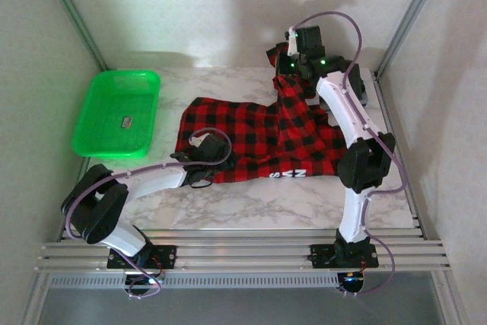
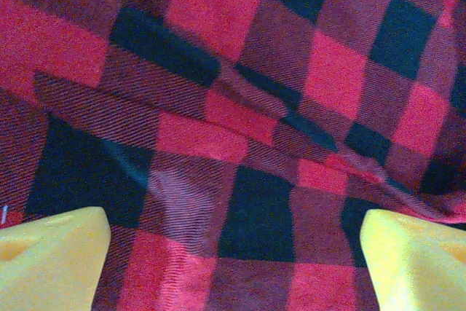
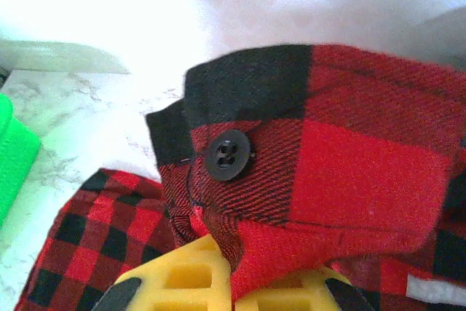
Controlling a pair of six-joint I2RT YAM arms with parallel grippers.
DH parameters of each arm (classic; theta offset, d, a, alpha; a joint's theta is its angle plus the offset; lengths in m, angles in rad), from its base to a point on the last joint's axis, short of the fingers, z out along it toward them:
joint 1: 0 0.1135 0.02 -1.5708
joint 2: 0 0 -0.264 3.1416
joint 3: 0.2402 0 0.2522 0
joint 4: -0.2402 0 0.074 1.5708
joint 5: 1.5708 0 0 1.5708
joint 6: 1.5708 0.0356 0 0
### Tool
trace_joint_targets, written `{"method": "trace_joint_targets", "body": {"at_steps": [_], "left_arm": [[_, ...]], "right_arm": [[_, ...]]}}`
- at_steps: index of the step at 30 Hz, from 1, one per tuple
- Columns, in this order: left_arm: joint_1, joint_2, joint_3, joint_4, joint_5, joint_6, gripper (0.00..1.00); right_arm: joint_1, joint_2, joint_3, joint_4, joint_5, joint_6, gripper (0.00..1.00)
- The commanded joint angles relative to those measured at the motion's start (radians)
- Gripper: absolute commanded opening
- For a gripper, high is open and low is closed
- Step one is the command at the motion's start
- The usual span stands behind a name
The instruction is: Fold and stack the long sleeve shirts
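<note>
Centrally on a marbled tabletop [image 1: 251,203] lies a red-and-black plaid shirt [image 1: 259,135], spread mostly flat, with white lettering [image 1: 288,175] by its near hem at 6 o'clock. A green basket [image 1: 114,150] sits on the tabletop at 9 o'clock, apart from the shirt.

From above, the left arm reaches in from 7 o'clock to the shirt's left edge. Its wrist camera shows the left end effector [image 2: 233,264] with yellow fingers [image 2: 51,253] spread wide apart, gripping nothing, and creased plaid cloth close beneath them.

The right arm stretches to 1 o'clock, at the far right of the tabletop. The right end effector [image 3: 226,282] is clamped on a cuff [image 3: 291,151] of the shirt, the cloth pinched between its yellow fingers and held raised above the tabletop. A black button [image 3: 229,154] shows on the cuff just above the grip.
</note>
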Motion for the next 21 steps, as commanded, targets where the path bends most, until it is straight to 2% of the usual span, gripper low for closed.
{"method": "trace_joint_targets", "body": {"at_steps": [1,5,7,10,12,13,14,15,19,21], "left_arm": [[-0.005,0.02,-0.036,0.006,-0.001,-0.06,0.89],[-0.006,0.017,-0.06,-0.017,-0.03,-0.092,0.9],[-0.004,0.013,-0.075,-0.026,-0.047,-0.1,0.91],[0.0,0.005,-0.096,-0.055,-0.084,-0.105,0.92],[0.006,-0.015,-0.122,-0.053,-0.089,-0.105,0.92],[0.009,-0.027,-0.138,-0.047,-0.091,-0.105,0.92],[0.013,-0.037,-0.151,-0.048,-0.094,-0.108,0.92],[0.021,-0.051,-0.163,-0.05,-0.097,-0.111,0.92],[0.026,-0.119,-0.158,-0.057,-0.097,-0.083,0.92],[0.026,-0.139,-0.137,-0.064,-0.088,-0.058,0.92]], "right_arm": [[-0.008,0.088,0.076,-0.046,0.052,-0.066,0.06],[-0.017,0.104,0.028,-0.021,0.098,-0.067,0.06],[-0.021,0.122,0.038,-0.042,0.114,-0.051,0.11],[-0.023,0.131,0.081,-0.183,0.196,-0.023,0.18],[-0.038,0.075,0.027,-0.238,0.228,-0.001,0.2],[-0.048,0.033,-0.029,-0.24,0.23,0.01,0.24],[-0.063,-0.023,-0.103,-0.235,0.229,0.03,0.4],[-0.08,-0.08,-0.175,-0.236,0.226,0.047,0.5],[-0.163,-0.308,-0.445,-0.254,0.209,0.091,0.7],[-0.208,-0.395,-0.572,-0.277,0.157,0.093,0.72]]}}
